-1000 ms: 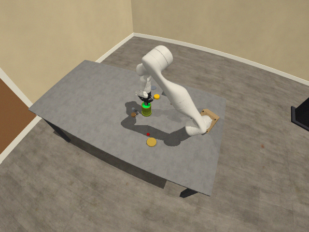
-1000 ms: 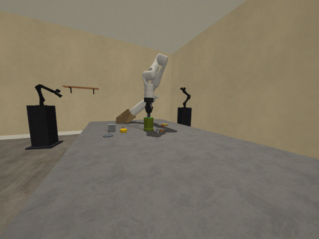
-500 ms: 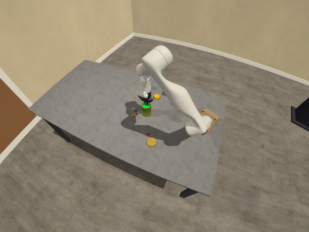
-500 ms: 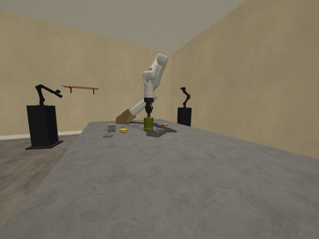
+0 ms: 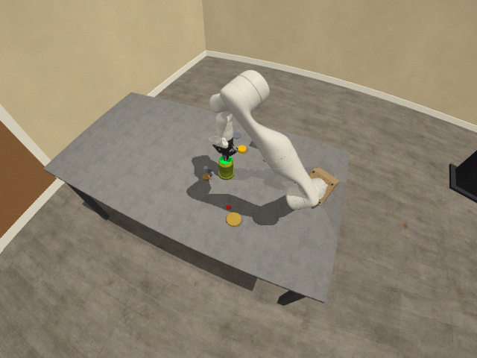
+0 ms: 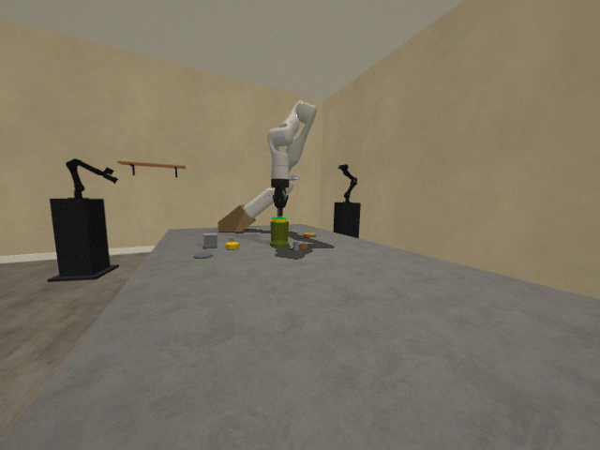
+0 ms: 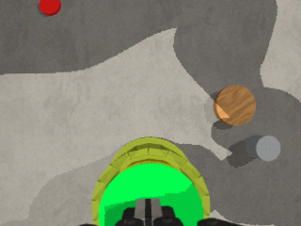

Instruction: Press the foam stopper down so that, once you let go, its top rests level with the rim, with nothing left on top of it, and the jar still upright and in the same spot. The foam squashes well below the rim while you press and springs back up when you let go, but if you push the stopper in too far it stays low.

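Observation:
An olive-green ribbed jar (image 5: 226, 169) (image 6: 279, 233) (image 7: 119, 166) stands upright on the grey table (image 5: 127, 146). A bright green foam stopper (image 5: 222, 159) (image 6: 278, 218) (image 7: 146, 188) fills its mouth and stands a little above the rim in the exterior view. My gripper (image 5: 226, 154) (image 6: 279, 213) (image 7: 149, 209) is shut and empty, pointing straight down, with its fingertips on the middle of the stopper's top.
A short wooden cylinder (image 5: 206, 177) (image 7: 234, 105) and a small grey cylinder (image 7: 268, 148) (image 6: 295, 246) lie beside the jar. Yellow discs (image 5: 233, 219) (image 5: 241, 148) (image 6: 232, 245), a red dot (image 5: 229, 206) (image 7: 49, 6), a grey cube (image 6: 209, 240) and a grey disc (image 6: 202, 255) lie further off.

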Tool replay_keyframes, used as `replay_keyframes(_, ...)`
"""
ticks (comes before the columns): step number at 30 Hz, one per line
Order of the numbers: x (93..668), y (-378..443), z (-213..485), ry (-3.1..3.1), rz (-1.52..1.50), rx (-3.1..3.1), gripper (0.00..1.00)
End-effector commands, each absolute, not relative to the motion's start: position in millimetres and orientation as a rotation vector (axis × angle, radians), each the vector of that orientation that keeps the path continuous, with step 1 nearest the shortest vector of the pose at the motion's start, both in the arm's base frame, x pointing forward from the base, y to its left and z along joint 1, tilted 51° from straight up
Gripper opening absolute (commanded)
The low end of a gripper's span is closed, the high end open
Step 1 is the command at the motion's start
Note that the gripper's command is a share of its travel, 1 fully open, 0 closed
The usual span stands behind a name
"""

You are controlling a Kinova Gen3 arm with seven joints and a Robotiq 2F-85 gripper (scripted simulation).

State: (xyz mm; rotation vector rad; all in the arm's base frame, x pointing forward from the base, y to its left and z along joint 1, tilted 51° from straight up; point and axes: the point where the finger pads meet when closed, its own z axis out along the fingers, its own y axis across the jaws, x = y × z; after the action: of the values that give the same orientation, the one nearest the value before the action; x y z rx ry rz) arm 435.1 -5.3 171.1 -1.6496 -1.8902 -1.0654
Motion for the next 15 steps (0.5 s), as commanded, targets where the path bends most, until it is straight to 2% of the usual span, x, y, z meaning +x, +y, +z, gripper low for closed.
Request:
replay_keyframes(1,435,-13,176,-1.892,-1.069,-1.659,0.0)
replay_keyframes(15,431,-29,189,-1.892,-1.069,-1.659,0.0)
